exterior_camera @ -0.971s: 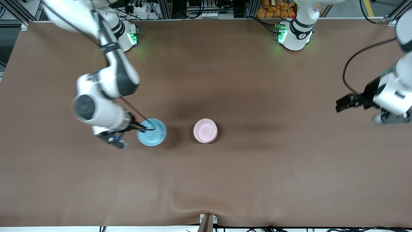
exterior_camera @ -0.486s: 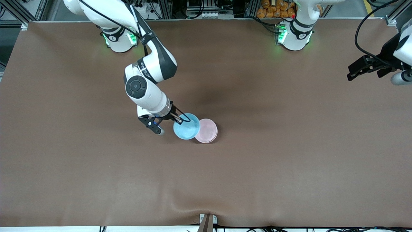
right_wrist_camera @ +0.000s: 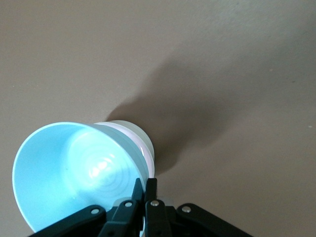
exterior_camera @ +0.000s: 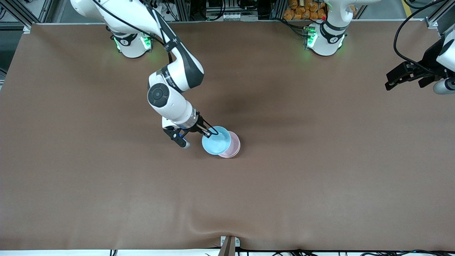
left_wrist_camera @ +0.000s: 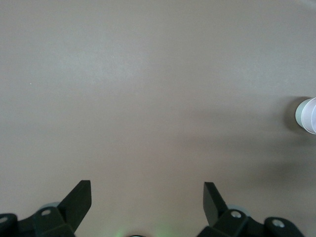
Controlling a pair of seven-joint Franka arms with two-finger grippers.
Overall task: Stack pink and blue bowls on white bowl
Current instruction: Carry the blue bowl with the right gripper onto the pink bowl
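My right gripper (exterior_camera: 212, 133) is shut on the rim of the sky-blue bowl (exterior_camera: 215, 141) and holds it tilted, partly over the pale pink bowl (exterior_camera: 234, 146) near the table's middle. In the right wrist view the fingers (right_wrist_camera: 145, 183) pinch the blue bowl's (right_wrist_camera: 74, 168) rim. Just under it, the pink bowl's rim (right_wrist_camera: 146, 148) sits nested in the white bowl (right_wrist_camera: 136, 129), whose outer wall shows. The blue bowl's edge overlaps the stack; I cannot tell if they touch. My left gripper (exterior_camera: 394, 76) is open and empty (left_wrist_camera: 146, 195), waiting over the left arm's end of the table.
The brown table cover (exterior_camera: 320, 177) is bare around the stack. A small pale round shape (left_wrist_camera: 307, 115) shows at the edge of the left wrist view. The arm bases (exterior_camera: 325, 35) stand along the table's edge farthest from the front camera.
My right gripper has carried the blue bowl from the right arm's end toward the pink bowl, and it now overlaps it. My left arm drew back, then held still.
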